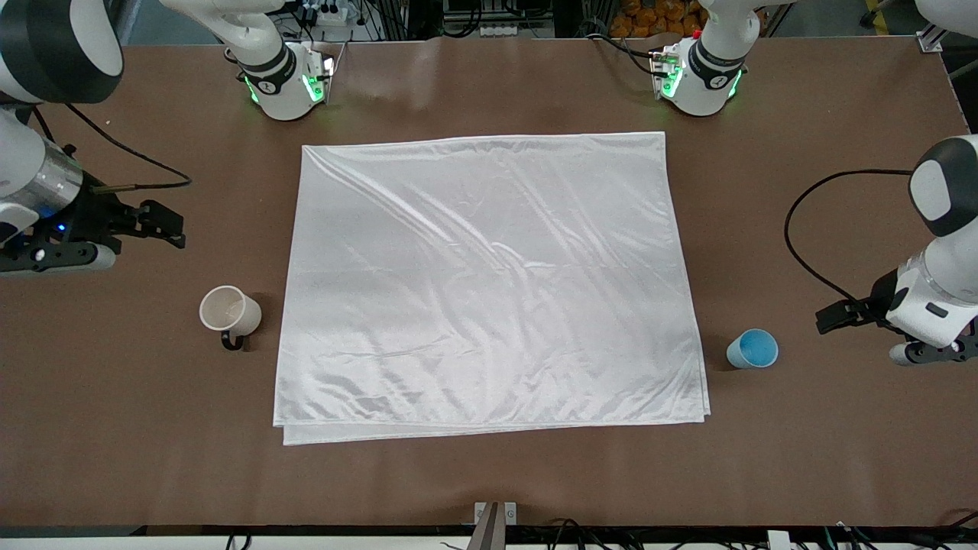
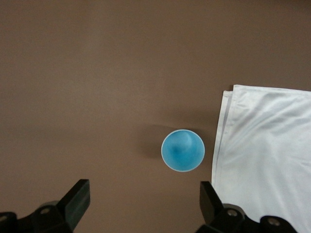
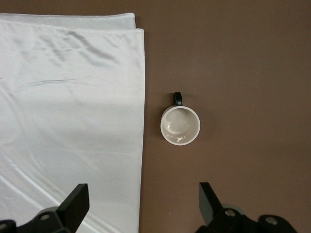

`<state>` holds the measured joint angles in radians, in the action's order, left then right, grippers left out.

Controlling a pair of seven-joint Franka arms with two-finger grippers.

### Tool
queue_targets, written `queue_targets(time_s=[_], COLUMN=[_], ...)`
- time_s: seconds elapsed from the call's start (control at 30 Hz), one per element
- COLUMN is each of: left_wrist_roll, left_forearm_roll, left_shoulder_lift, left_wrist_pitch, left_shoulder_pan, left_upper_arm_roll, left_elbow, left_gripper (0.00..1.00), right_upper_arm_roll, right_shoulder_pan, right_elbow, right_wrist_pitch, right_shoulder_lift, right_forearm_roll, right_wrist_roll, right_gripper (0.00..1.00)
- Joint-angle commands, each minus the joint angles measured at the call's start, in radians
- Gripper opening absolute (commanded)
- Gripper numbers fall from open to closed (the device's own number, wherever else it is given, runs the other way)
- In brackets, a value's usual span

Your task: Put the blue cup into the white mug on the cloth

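Folded double, the cloth (image 1: 489, 283) is lying mid-table, bare. Off its edge toward the left arm's end, the blue cup (image 1: 752, 349) is standing upright, mouth up, at roughly nine o'clock from the left gripper (image 1: 829, 317), whose jaws are gaping apart. At the right arm's end the white mug (image 1: 229, 312) is standing upright, handle at six o'clock; the right gripper (image 1: 164, 225) is moving, jaws apart.

Cloth (image 1: 489, 283) mid-table; white mug (image 1: 228, 312) beside right-arm edge, blue cup (image 1: 752, 349) beside left-arm edge
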<state>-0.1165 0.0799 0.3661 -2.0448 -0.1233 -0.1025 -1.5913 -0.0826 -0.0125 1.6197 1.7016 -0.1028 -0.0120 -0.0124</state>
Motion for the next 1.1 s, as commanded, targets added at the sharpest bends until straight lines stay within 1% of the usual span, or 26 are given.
queue_targets(time_s=[0.0, 0.23, 0.37, 0.43, 0.57, 0.8, 0.9, 1.07], left_wrist_roll=[0.000, -0.006, -0.006, -0.006, -0.006, -0.006, -0.006, -0.006], left_forearm_roll=[0.027, 0.017, 0.017, 0.017, 0.017, 0.017, 0.017, 0.017], left_shoulder_lift=[0.086, 0.172, 0.178, 0.182, 0.215, 0.257, 0.267, 0.277], left_wrist_pitch=[-0.067, -0.089, -0.089, -0.089, -0.116, -0.127, -0.129, -0.130], left_shoulder_pan=[-0.016, -0.015, -0.012, -0.010, -0.012, -0.018, -0.021, -0.018], left_upper_arm_roll=[-0.006, -0.008, -0.006, -0.006, -0.008, -0.006, -0.008, -0.008], left_elbow=[0.016, 0.010, -0.004, -0.007, -0.007, -0.009, -0.009, -0.007], left_gripper=[1.00, 1.00, 1.00, 1.00, 1.00, 1.00, 1.00, 1.00], right_upper_arm_roll=[-0.008, 0.004, 0.010, 0.027, 0.040, 0.055, 0.078, 0.089], right_shoulder_pan=[-0.018, -0.018, -0.018, -0.017, -0.017, -0.020, -0.018, -0.018], right_elbow=[-0.006, -0.008, -0.011, -0.012, -0.012, -0.012, -0.012, -0.012], right_wrist_pitch=[0.038, 0.104, 0.145, 0.162, 0.191, 0.257, 0.286, 0.331], right_shoulder_lift=[-0.052, -0.121, -0.159, -0.175, -0.202, -0.268, -0.304, -0.351], right_forearm_roll=[0.009, 0.006, 0.003, 0.003, 0.003, 0.004, 0.018, 0.020], right_wrist_roll=[-0.017, -0.054, -0.086, -0.104, -0.132, -0.133, -0.133, -0.133], right_gripper=[1.00, 1.00, 1.00, 1.00, 1.00, 1.00, 1.00, 1.00])
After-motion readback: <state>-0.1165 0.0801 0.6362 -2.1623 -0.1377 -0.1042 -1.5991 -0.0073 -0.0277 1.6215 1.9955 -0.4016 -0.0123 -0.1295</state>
